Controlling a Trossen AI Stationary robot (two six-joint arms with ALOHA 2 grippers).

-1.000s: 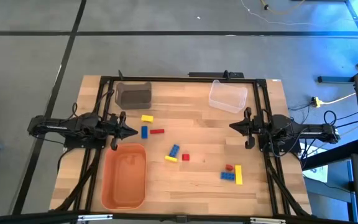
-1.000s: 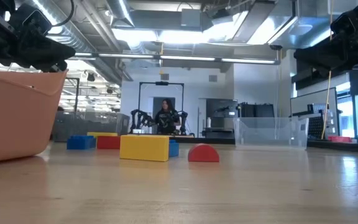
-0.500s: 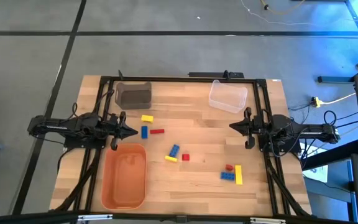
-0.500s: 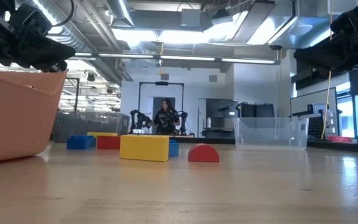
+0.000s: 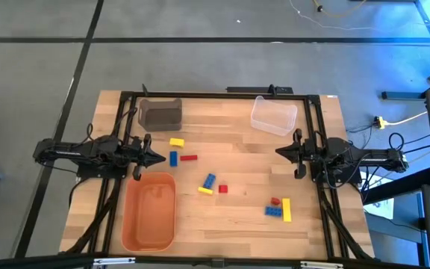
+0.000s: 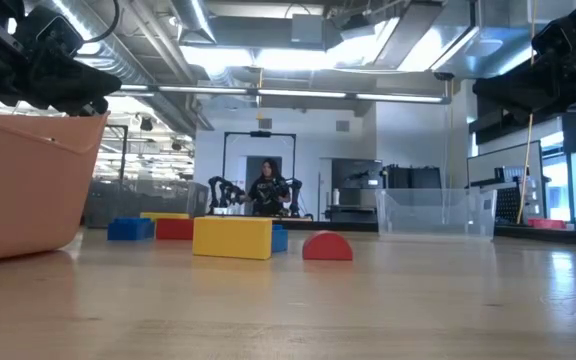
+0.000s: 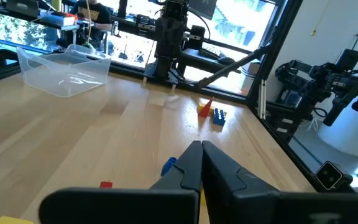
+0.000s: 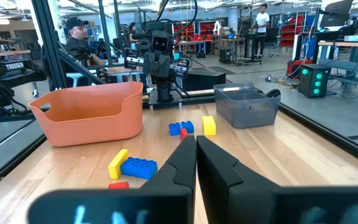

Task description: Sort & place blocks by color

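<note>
1. Low view, nearest: the orange bin (image 6: 28, 180) fills the left of the frame; a yellow block (image 6: 232, 238) and a red domed block (image 6: 327, 246) sit mid-frame on the table (image 6: 288, 310), with blue and red blocks behind them.
2. High view: all the blocks (image 5: 209, 181) lie loose in the middle of the table, none in the orange bin, the grey bin (image 5: 160, 113) at upper left or the clear bin (image 5: 274, 115) at upper right. By my judgement sorting has not begun; every block is left to place.
3. The left gripper (image 5: 155, 158) waits at the table's left edge, the right gripper (image 5: 281, 152) at its right edge; both jaws are together and empty (wrist views show the fingers touching).
4. Farthest, right wrist view: "TROSSEN" reads on a dark bracket at the left edge.
</note>
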